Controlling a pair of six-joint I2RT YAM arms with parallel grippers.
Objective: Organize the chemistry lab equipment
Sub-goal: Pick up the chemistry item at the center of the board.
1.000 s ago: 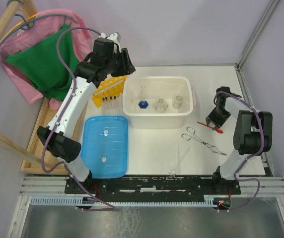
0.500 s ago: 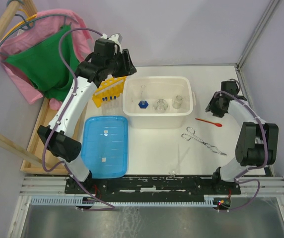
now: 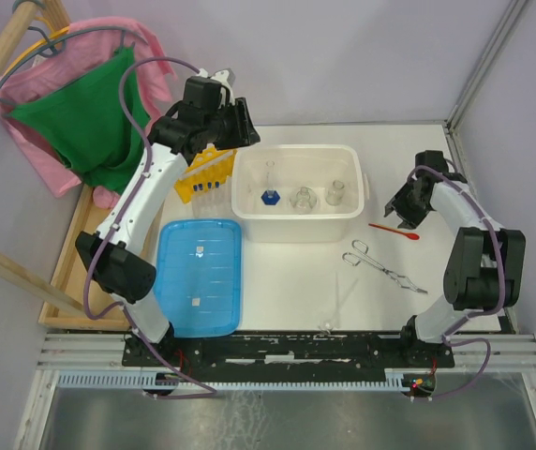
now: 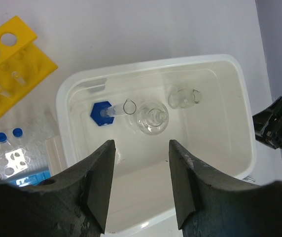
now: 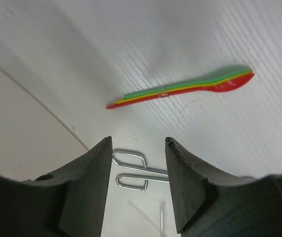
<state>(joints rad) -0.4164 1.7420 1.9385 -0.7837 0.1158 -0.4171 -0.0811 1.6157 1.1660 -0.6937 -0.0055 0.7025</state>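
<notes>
A white table [image 3: 287, 281] inside pale purple walls carries the work, and the white tub [image 3: 298, 230] at its middle serves as the collecting place: two glass flasks [image 4: 152, 120] and a blue-footed glass tube [image 4: 106, 111] lie inside it, probably so that the breakable pieces stay contained. The left gripper [image 4: 140, 163] hangs above the tub's left part with its jaws spread and nothing between them, which looks like a pose for reaching down into the tub or across to the rack. The yellow tube rack [image 3: 207, 169] stands just left of the tub, with blue-capped tubes [image 4: 5, 136] beside it, not yet seated in its holes. The blue ribbed lid [image 3: 200, 277] lies left of the tub's near side. To the right of the tub the right gripper [image 5: 137, 163] hovers, jaws apart and empty, over a stack of thin coloured spoons [image 5: 180, 88]; the metal tongs [image 3: 385, 267] lie on the table near the tub's near right corner, apparently awaiting sorting
</notes>
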